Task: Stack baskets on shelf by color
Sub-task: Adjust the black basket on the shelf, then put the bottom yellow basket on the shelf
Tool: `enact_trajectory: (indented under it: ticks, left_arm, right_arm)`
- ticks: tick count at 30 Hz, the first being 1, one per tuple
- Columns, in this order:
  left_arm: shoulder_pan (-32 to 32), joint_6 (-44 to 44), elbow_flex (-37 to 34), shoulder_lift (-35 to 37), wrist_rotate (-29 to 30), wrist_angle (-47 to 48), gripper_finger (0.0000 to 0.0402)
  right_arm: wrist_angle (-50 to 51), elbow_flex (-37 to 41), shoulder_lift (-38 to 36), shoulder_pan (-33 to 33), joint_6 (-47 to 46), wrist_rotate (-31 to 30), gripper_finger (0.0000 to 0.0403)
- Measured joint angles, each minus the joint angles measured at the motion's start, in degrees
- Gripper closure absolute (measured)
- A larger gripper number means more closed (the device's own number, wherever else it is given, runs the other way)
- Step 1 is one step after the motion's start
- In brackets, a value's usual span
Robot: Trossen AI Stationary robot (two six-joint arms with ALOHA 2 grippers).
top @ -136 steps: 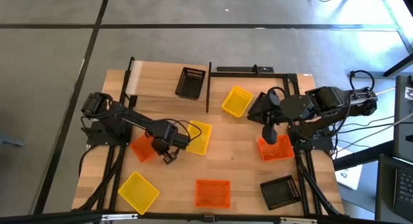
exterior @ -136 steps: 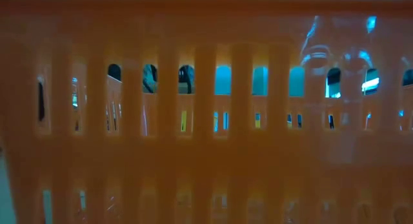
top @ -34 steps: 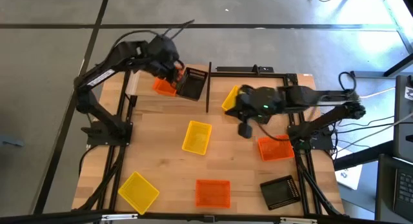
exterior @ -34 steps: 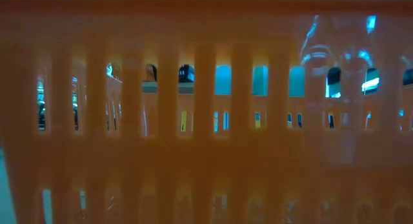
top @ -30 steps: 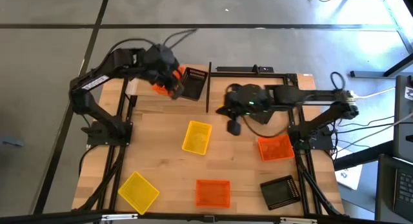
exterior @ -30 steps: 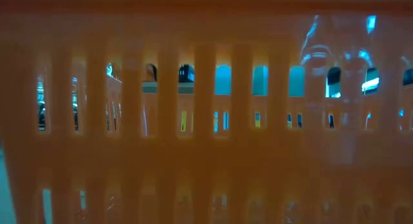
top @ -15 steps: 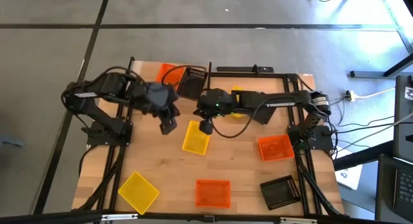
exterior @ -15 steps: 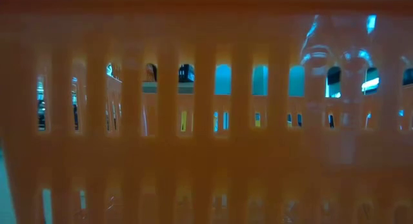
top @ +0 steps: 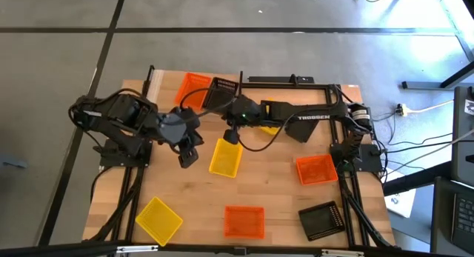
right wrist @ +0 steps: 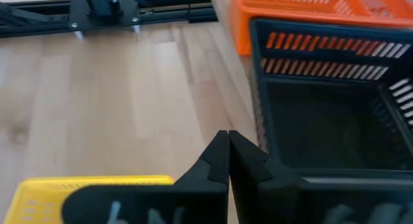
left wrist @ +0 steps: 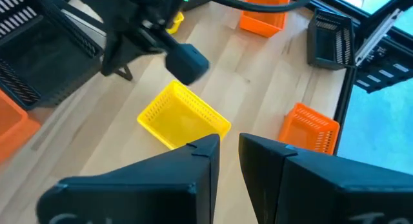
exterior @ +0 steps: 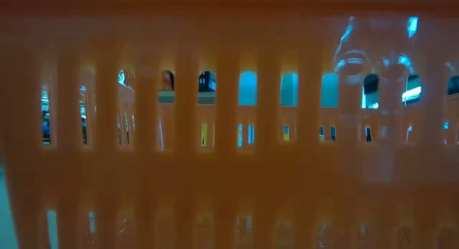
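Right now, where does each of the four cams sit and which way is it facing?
High view: overhead, straight down on the table; both arms visible.
Low view: table height, blocked by an orange basket wall; no robot parts.
Left wrist view: on the left arm, left claw in frame, facing the middle yellow basket and the other arm.
Right wrist view: on the right arm, right claw shut, facing the black basket.
Shared: the high view and the left wrist view both show the middle yellow basket.

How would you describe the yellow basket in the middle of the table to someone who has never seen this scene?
Start at the shelf along the table's far edge. Well in front of it, mid-table, lies the yellow basket. Unlike the corner yellow basket, it sits between the two grippers.
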State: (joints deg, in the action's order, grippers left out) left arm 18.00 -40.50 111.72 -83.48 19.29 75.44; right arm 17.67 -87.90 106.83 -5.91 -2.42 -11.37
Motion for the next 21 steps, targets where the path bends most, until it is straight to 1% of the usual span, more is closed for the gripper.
enact_trajectory:
  ticks: [3, 8, 10, 13, 15, 16, 18, 21]
  left_arm:
    - [0.6, -0.1, 0.0, 0.0, 0.0, 0.0, 0.0354]
    - [1.0, -1.8, 0.0, 0.0, 0.0, 0.5, 0.0352]
    - [1.1, -4.9, 0.0, 0.0, -0.3, 2.8, 0.0351]
    - [2.5, -12.1, 0.0, 0.0, -1.3, 9.5, 0.0354]
    - [4.1, -15.9, 0.0, 0.0, -3.1, 14.4, 0.0355]
    - [5.1, -17.2, -0.2, 0.0, -4.0, 15.2, 0.0355]
    - [6.8, -15.9, -1.5, 0.1, -6.3, 13.8, 0.0355]
    - [10.4, -14.2, -3.3, 0.1, -8.8, 14.5, 0.0356]
  right_arm:
    - [0.2, 0.0, 0.0, -0.7, 0.5, -2.8, 0.0402]
    - [0.5, 0.0, 0.0, -1.1, 1.4, -3.0, 0.0402]
    - [1.2, 0.0, -0.5, -1.0, 1.4, -0.5, 0.0402]
    - [1.8, 0.1, -2.6, 0.1, 2.0, 6.0, 0.0402]
    - [2.4, 0.0, -4.5, 1.0, 2.9, 10.2, 0.0402]
    - [3.2, 0.0, -5.5, 1.4, 3.3, 11.8, 0.0402]
    - [4.6, 0.0, -7.8, 2.1, 4.6, 14.7, 0.0402]
    - [6.5, 0.0, -11.9, 2.5, 6.0, 17.4, 0.0402]
